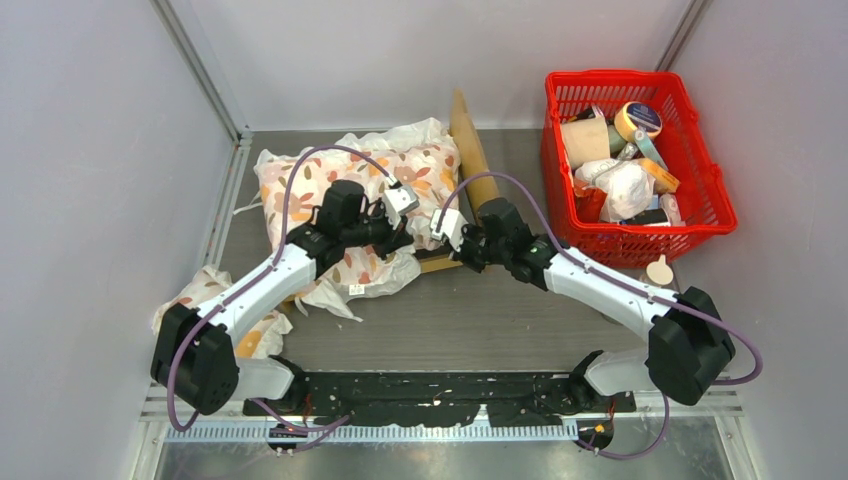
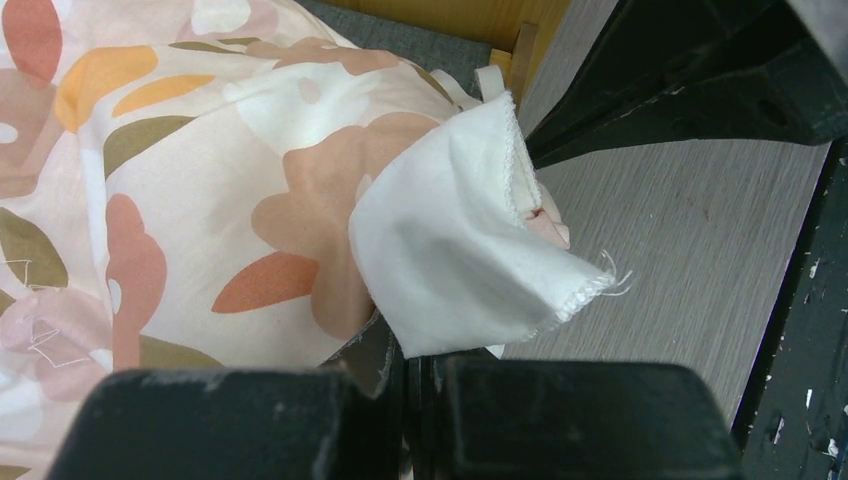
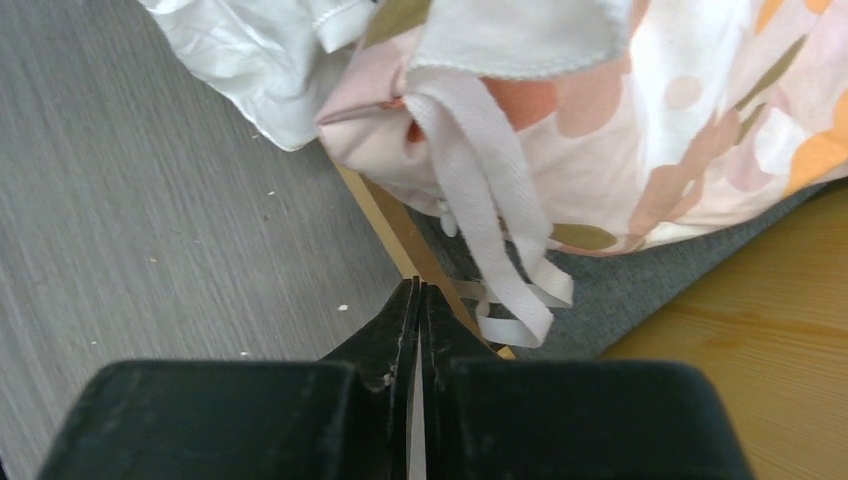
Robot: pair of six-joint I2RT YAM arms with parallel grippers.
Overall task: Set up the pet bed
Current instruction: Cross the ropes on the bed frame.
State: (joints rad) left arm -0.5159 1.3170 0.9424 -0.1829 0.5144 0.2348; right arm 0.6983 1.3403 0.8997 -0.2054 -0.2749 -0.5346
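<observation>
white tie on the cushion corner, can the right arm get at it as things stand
Probably yes: the right gripper sits shut right beside the white tie, which hangs uncovered over the pet bed rail. Its jaws would need to open first.

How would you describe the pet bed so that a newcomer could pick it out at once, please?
Start at the red basket at the back right of the table. Just left of it lies the pet bed, mostly hidden under the floral cushion. What sets it apart is its light-wood frame around grey fabric.
</observation>
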